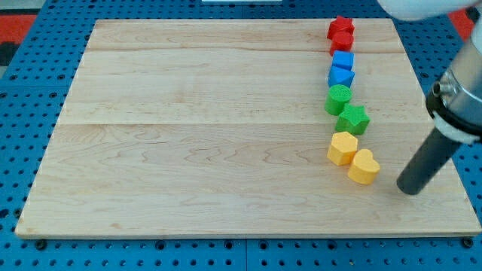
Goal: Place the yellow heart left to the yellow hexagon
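- Camera view shows a pale wooden board (pixel 211 128) lying on a blue perforated table (pixel 30 90); the board fills most of the frame.
- Dark rod comes down from the view's upper right, tilted, and my tip (pixel 407 188) rests on the board near its right edge, low in the view.
- No fingers exist on this arm, so there is nothing to be apart, together or clamped; the tip touches no block.
- Yellow hexagon (pixel 343 147) sits at the lower end of a column of blocks along the board's right side.
- Yellow heart (pixel 364 166) lies just below and to the view's right of the hexagon, touching it or nearly so; the tip stands near the heart, on its right and slightly lower.
- Green star (pixel 353 119) is just above the hexagon, with a green round block (pixel 339 98) above it.
- Blue blocks follow upward: one (pixel 340 77) angular, one (pixel 343 59) squarish.
- Red star (pixel 341 26) tops the column, touching a second red block (pixel 343 41) whose shape I cannot tell.
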You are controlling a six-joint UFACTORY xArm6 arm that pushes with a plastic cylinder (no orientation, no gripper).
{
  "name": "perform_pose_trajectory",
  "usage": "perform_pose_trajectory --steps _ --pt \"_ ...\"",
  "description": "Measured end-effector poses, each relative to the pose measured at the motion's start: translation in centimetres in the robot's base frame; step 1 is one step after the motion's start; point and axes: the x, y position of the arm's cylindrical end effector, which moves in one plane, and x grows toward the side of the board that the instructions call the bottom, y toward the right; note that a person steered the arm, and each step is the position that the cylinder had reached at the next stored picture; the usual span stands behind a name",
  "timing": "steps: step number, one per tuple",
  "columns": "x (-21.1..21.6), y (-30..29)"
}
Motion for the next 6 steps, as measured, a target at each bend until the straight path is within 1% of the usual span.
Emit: perform_pose_trajectory --steps 1,2,3,4,5,6 --pt "-1.2 -0.9" --pt "0.5 -3.5" --pt "0.5 -6.3" --pt "-1.4 -8.3" --pt "-2.2 -11.9" --pt "-3.7 -12.6"
